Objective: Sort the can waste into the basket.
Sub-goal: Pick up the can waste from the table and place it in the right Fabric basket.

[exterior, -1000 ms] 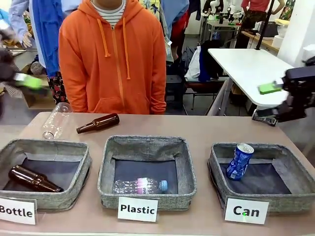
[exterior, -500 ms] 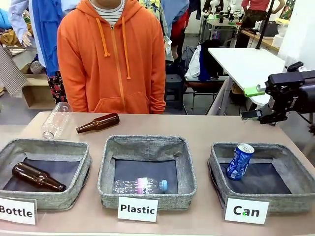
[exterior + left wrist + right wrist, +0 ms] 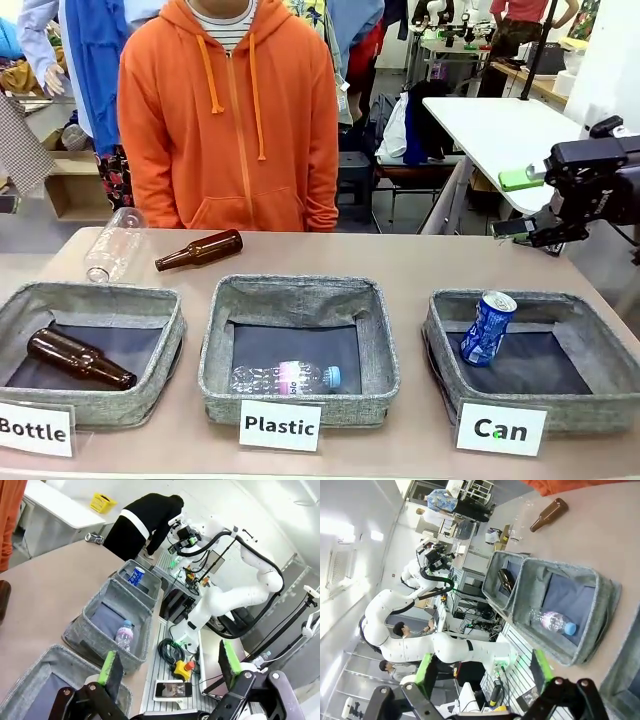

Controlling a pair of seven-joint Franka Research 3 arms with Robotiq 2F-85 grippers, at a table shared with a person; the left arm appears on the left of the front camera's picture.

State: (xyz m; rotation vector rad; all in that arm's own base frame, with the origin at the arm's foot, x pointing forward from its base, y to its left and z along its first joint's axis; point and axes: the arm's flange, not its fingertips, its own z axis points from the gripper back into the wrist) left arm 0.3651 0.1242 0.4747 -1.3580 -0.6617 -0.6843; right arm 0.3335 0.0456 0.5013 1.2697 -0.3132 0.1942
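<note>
**My right fingers**: black with green pads, spread wide, with only air between them. They hang above the far right corner of the tan counter and touch nothing. My right wrist view shows the same wide gap.

**My left fingers**: spread wide and holding nothing. In my left wrist view they sit well back from the row of baskets and touch nothing.

**Blue metal drink can with white marks and a silver top**: inside the low square grey fabric basket behind the white "Can" card. It is tilted, its top resting against the basket's far wall and its base on the dark bottom. My left wrist view also shows it in the farthest basket.

**Small crushed black can with a silver end**: as far as I can make out, it lies on the counter's end beyond the "Can" basket. It is too small to say more.

**Grey fabric basket carded "Plastic"**: the middle one. A clear plastic bottle with a blue cap lies on its side inside.

**Grey fabric basket carded "Bottle"**: the left one. A brown glass bottle lies on its side inside.

**Loose on the counter, behind the baskets:** a second brown glass bottle lies on its side. An empty clear plastic bottle is just to its left.

**Person in an orange hooded top**: stands at the counter's far side.
</note>
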